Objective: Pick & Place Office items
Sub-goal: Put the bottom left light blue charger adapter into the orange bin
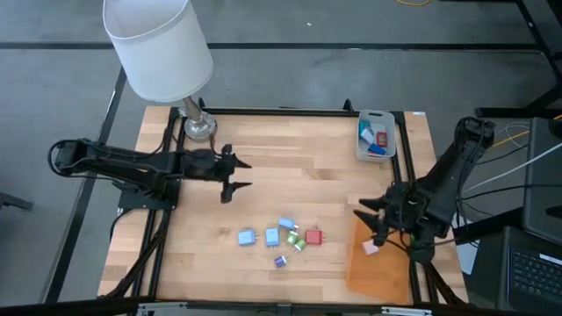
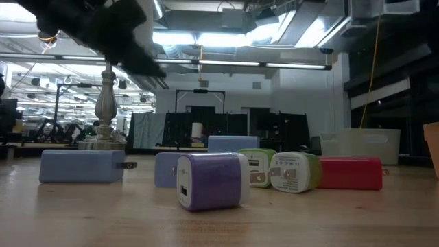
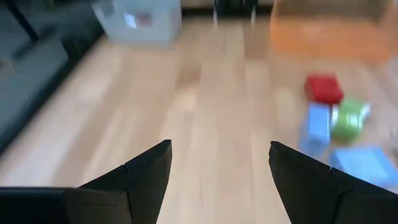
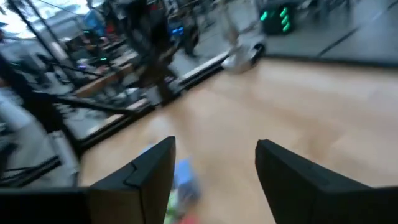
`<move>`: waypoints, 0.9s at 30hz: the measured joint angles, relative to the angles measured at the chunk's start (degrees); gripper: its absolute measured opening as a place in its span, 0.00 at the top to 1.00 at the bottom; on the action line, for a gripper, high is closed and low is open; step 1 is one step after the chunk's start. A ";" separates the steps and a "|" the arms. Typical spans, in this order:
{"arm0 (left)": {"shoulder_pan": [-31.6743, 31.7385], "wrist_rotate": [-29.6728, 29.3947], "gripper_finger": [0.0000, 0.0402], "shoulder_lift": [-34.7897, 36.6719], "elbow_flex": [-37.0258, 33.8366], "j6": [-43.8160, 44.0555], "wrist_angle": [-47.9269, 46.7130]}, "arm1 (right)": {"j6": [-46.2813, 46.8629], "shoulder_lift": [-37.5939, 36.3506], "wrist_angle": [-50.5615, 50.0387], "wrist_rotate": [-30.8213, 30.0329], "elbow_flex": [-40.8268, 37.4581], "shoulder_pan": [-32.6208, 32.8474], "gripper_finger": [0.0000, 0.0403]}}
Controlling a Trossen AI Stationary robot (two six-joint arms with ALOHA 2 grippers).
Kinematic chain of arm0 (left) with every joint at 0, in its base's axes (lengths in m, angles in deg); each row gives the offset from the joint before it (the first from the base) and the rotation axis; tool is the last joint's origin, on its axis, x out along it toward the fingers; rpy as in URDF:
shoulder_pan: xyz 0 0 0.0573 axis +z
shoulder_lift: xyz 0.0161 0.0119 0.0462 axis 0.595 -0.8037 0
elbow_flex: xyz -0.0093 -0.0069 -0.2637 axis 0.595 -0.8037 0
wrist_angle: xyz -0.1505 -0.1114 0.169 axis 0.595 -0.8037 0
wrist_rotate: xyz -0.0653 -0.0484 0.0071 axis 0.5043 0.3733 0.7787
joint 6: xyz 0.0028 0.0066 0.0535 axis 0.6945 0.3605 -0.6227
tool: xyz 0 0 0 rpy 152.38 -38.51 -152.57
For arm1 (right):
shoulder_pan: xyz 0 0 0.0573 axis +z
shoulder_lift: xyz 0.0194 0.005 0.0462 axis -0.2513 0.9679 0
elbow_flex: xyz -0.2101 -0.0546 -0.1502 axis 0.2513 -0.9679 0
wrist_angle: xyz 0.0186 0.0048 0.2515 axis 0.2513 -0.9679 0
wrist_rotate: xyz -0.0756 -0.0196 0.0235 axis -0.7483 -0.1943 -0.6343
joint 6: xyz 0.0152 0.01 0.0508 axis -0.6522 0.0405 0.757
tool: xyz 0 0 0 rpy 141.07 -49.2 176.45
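Several small blocky office items lie in a cluster [image 1: 281,237] near the table's front middle: blue [image 1: 247,237], light blue [image 1: 271,236], green [image 1: 297,243], red [image 1: 314,237] and purple [image 1: 280,261]. The low view shows the purple one [image 2: 209,180] nearest. A pink piece [image 1: 370,247] rests on the orange sheet [image 1: 379,272]. My left gripper [image 1: 241,174] hangs open above bare wood, left of and beyond the cluster; its wrist view [image 3: 221,165] shows nothing between the fingers. My right gripper [image 1: 362,211] stands open above the sheet's far left corner, also with nothing between its fingers [image 4: 216,165].
A grey tray [image 1: 376,151] at the far right holds a few blue and red pieces. A lamp with a white shade [image 1: 162,44] stands on its metal base [image 1: 199,127] at the far left. Bare wood stretches across the table's middle.
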 joint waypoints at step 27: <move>-28.20 -6.50 0.35 -25.76 9.75 34.26 -6.42 | -35.70 0.02 10.76 15.29 0.02 -25.50 0.49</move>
